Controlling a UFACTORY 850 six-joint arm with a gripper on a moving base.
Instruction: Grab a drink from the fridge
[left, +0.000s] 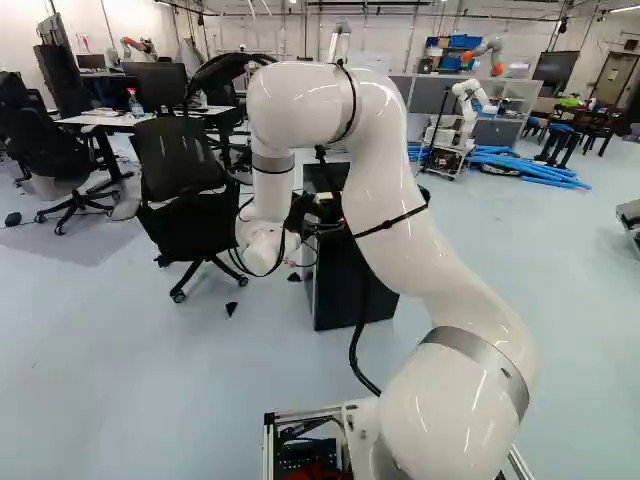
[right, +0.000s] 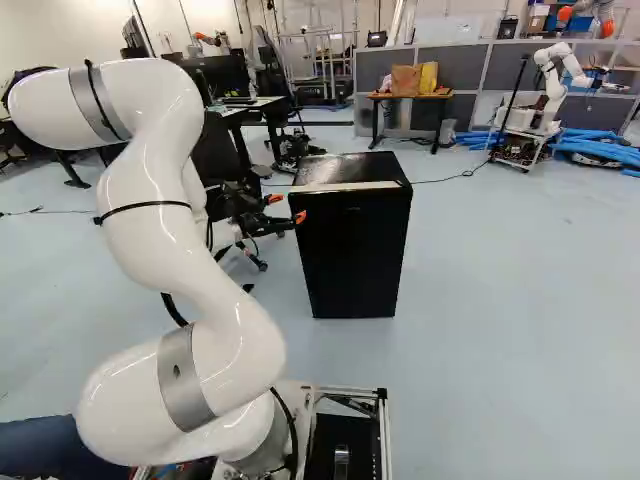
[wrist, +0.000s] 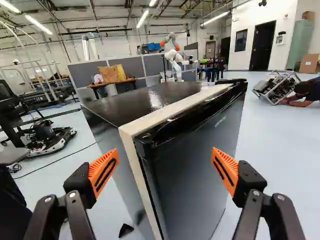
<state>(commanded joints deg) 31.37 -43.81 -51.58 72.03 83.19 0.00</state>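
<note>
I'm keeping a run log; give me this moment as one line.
gripper: open, nothing held | ahead: black fridge | door: looks shut | drink: not yet grabbed | likely next: opening the door

Small pale lettering (wrist: 220, 121) runs across the upper door of the black fridge (wrist: 192, 170), too small to make out; no text is readable.

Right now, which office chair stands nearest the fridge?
The black mesh-backed chair beside the arm in the left base view; the black chair at that view's left edge stands farther from the fridge.
</note>
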